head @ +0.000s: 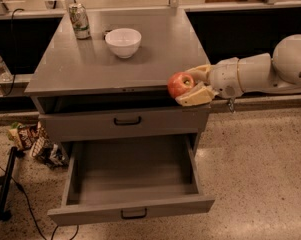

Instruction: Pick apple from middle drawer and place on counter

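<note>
My gripper [188, 86] comes in from the right and is shut on the red apple [179, 84]. It holds the apple level with the front right edge of the grey counter [90, 66], just above the slab's edge. The middle drawer [132, 184] stands pulled out below, and its grey tray is empty. A closed grey drawer front [127, 121] with a black handle sits above it.
A white bowl [123, 42] and a drinks can [80, 20] stand at the back of the counter. Snack packets [32, 141] and a black cable lie on the speckled floor to the left. A plastic bottle [0, 66] stands at the far left.
</note>
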